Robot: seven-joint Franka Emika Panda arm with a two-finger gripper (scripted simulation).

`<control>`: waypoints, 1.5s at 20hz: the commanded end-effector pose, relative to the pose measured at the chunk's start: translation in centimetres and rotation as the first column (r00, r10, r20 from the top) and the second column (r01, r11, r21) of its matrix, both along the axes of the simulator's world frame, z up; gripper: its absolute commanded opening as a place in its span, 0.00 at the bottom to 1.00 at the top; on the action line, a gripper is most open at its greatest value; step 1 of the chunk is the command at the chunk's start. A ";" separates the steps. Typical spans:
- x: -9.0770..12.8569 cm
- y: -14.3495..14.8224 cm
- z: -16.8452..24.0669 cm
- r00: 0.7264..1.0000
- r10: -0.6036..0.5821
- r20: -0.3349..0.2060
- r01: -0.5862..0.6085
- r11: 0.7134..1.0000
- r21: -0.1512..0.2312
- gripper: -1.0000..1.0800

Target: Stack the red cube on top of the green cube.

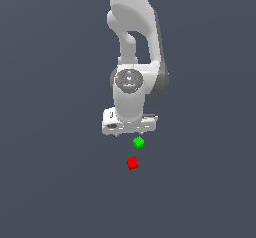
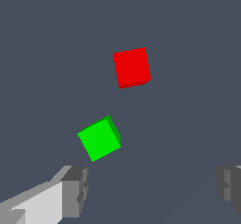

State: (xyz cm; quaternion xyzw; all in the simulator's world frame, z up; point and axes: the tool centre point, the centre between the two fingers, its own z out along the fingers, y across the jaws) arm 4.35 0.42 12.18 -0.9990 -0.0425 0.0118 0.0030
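The end effector (image 2: 150, 190) hangs above the worktop (image 1: 50, 182) with its jaws spread wide and holding nothing — the approach step, by the look of it. The green cube (image 2: 99, 139) lies nearest it; the red cube (image 2: 132, 67) sits just beyond, apart from the green. Next, it must pass over the green cube and descend to straddle the red one.

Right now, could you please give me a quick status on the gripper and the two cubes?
Gripper open, empty, above the cubes. Red cube on the surface, apart from green cube, not stacked. Nothing between them.
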 end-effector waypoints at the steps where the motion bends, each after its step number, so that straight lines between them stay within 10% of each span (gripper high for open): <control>1: 1.4 0.1 -0.9 1.000 0.029 0.004 -0.029 1.000 0.000 0.96; 15: 7.5 1.0 -4.5 0.987 0.157 0.020 -0.157 0.988 -0.004 0.96; 30: 8.9 1.4 -5.2 0.982 0.185 0.024 -0.185 0.983 -0.005 0.96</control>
